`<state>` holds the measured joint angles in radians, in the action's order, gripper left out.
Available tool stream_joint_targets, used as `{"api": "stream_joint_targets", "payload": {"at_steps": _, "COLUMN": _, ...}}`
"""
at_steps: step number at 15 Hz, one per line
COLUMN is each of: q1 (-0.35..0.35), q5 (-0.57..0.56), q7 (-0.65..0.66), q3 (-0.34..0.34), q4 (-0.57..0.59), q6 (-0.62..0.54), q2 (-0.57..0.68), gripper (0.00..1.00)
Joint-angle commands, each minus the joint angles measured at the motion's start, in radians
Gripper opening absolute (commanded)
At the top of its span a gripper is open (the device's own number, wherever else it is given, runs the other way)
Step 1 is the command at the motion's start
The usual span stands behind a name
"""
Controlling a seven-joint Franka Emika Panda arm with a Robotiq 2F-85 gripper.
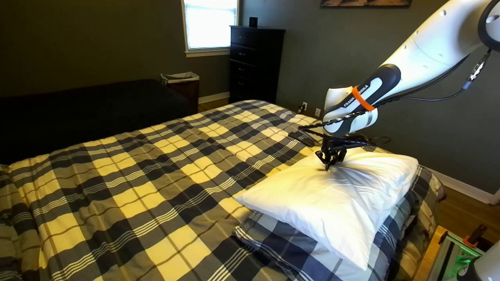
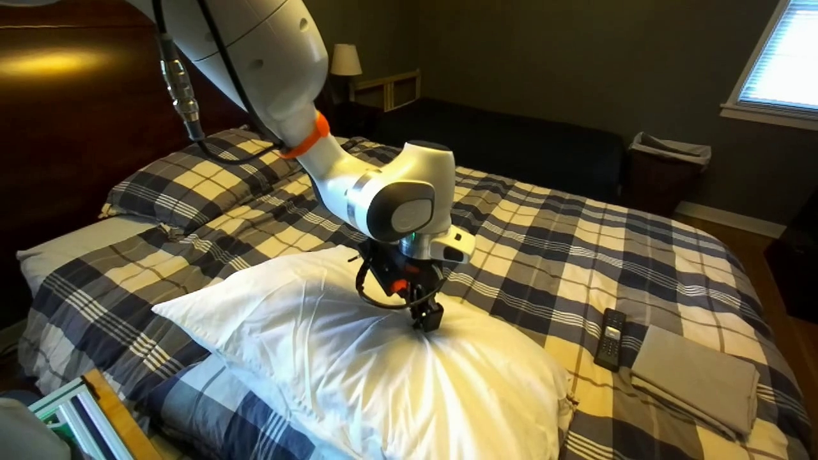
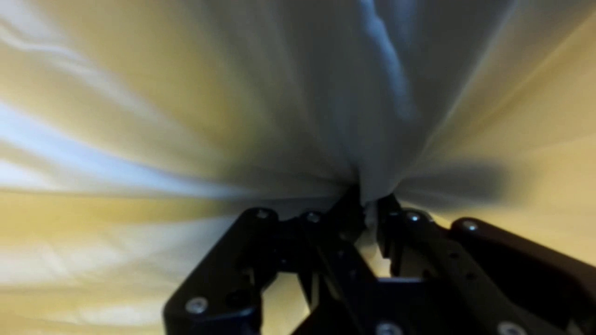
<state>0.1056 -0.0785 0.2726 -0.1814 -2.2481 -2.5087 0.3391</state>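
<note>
A white pillow (image 1: 308, 195) lies on top of a plaid pillow (image 1: 293, 238) near the bed's edge. From above, my gripper (image 1: 329, 164) reaches down to the middle of the white pillow. In the wrist view the fingers of the gripper (image 3: 370, 209) are nearly together, with a fold of white fabric (image 3: 378, 172) pinched between them. Creases in the white pillow (image 2: 473, 383) run outward from the gripper (image 2: 427, 319), as both exterior views show. The very fingertips are sunk in the fabric and partly hidden.
A black handset (image 2: 610, 340) and a folded grey cloth (image 2: 696, 380) lie on the plaid bedspread (image 1: 156, 187) beyond the pillows. Another plaid pillow (image 2: 198, 182) rests by the wooden headboard (image 2: 70, 96). A metal-framed stand (image 1: 449, 253) is beside the bed.
</note>
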Motion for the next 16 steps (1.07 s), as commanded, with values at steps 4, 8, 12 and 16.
{"api": "stream_joint_targets", "payload": {"at_steps": 4, "q1": -0.013, "q5": -0.057, "q7": 0.016, "q3": -0.047, "q4": -0.061, "q6": -0.002, "q2": -0.092, "gripper": 0.02}}
{"api": "stream_joint_targets", "payload": {"at_steps": 8, "q1": 0.012, "q5": -0.047, "q7": -0.023, "q3": -0.046, "q4": -0.114, "q6": 0.006, "q2": -0.226, "gripper": 0.02}}
{"api": "stream_joint_targets", "payload": {"at_steps": 12, "q1": 0.039, "q5": -0.023, "q7": -0.050, "q3": -0.039, "q4": -0.158, "q6": 0.001, "q2": -0.345, "gripper": 0.02}}
{"api": "stream_joint_targets", "payload": {"at_steps": 16, "q1": 0.064, "q5": -0.004, "q7": -0.060, "q3": -0.035, "q4": -0.187, "q6": -0.003, "q2": -0.444, "gripper": 0.02}}
